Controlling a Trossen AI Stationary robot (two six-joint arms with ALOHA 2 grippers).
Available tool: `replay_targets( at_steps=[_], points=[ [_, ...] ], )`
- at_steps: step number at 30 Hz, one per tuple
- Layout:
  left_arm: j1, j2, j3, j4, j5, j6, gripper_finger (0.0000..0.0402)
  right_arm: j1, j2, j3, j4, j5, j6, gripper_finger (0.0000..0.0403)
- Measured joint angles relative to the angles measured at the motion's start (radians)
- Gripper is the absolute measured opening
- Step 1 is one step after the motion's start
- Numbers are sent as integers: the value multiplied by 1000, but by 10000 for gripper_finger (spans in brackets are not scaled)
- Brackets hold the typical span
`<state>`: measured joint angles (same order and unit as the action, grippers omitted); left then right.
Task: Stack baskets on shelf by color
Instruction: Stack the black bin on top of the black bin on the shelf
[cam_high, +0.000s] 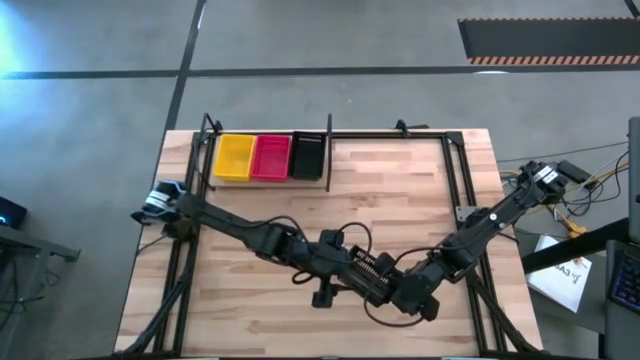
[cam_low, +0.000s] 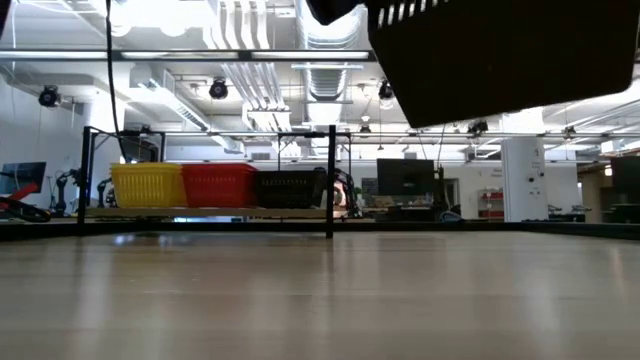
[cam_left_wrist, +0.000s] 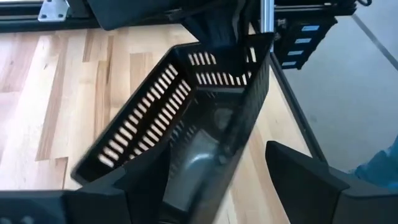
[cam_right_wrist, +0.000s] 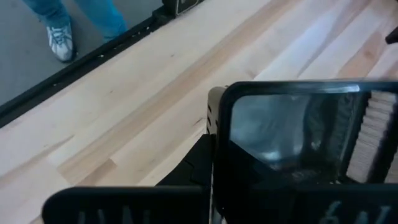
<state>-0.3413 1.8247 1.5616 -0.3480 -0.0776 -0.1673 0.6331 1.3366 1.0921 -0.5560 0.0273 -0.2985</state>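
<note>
A black basket (cam_high: 370, 268) is up in the air over the table's near middle; in the low view the black basket (cam_low: 480, 50) hangs well above the wood. My right gripper (cam_high: 395, 285) is shut on one end of it. My left gripper (cam_high: 350, 265) is open, its fingers (cam_left_wrist: 298, 180) standing on either side of the other end, with wood showing between one finger and the wall. On the shelf (cam_low: 200, 212) at the far left stand a yellow basket (cam_high: 235, 157), a red basket (cam_high: 270, 157) and another black basket (cam_high: 306, 157), side by side on their bottoms. My right gripper holds the black basket by its end wall (cam_left_wrist: 217, 37), the end away from my left gripper. Its rim (cam_right_wrist: 214, 124) lies right at the fingers, one finger outside the wall; the inner one is hidden. The basket is lifted clear and tilted.
Thin black rods (cam_high: 465, 185) frame the table's edges. Bare tabletop (cam_high: 400, 190) lies between the arms and the shelf. A person's legs and shoe (cam_right_wrist: 62, 37) stand on the floor beside the table. Cables and papers (cam_high: 570, 260) lie off the right edge.
</note>
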Motion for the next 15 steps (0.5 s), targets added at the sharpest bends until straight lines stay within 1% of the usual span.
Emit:
replay_targets(
  at_steps=[4, 7, 11, 15],
  points=[
    [6, 9, -14, -4, 36, -9, 247, 0, 21, 17, 7, 2, -38, 8],
    [7, 11, -24, -15, 69, -34, 234, 0, 38, 36, 8, 2, -59, 9],
    [8, 11, -29, -29, 132, -81, 194, 0, 62, 58, 8, 19, -78, 9],
    [8, 11, -29, -59, 200, -114, 141, 0, 85, 75, 9, 26, -98, 9]
  ],
)
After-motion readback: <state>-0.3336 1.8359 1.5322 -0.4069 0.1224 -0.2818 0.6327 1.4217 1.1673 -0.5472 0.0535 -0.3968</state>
